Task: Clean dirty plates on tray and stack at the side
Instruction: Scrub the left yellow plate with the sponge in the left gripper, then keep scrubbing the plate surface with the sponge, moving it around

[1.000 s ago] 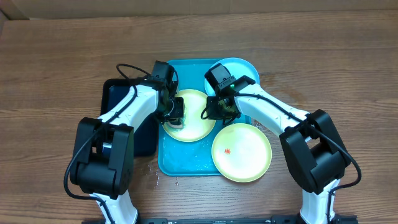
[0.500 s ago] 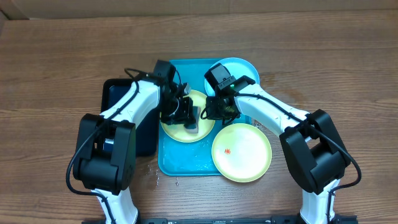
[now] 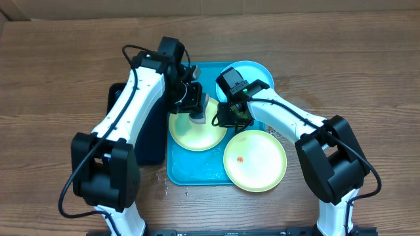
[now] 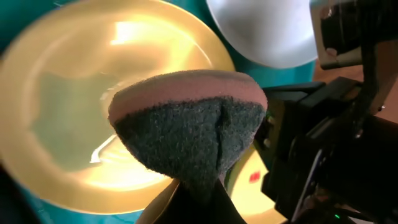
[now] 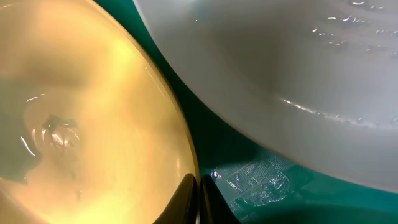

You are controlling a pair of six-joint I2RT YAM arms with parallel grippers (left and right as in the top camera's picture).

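Overhead: left fingers [image 4: 158,210] are gripping sponge [image 3: 199,117] over yellow plate [image 3: 187,134], right fingers [image 5: 183,202] pinching its rim; probably scrubbing, next needing sponge pressed down.

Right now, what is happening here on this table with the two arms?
Plates are being cleaned. The left pincer holds a sponge over a yellow-green plate on the turquoise tray, while the right pincer pinches that plate's rim, seemingly to steady it. A light blue plate lies at the tray's far right corner. A second yellow-green plate with a red speck overhangs the near right edge. Nothing is stacked aside yet.
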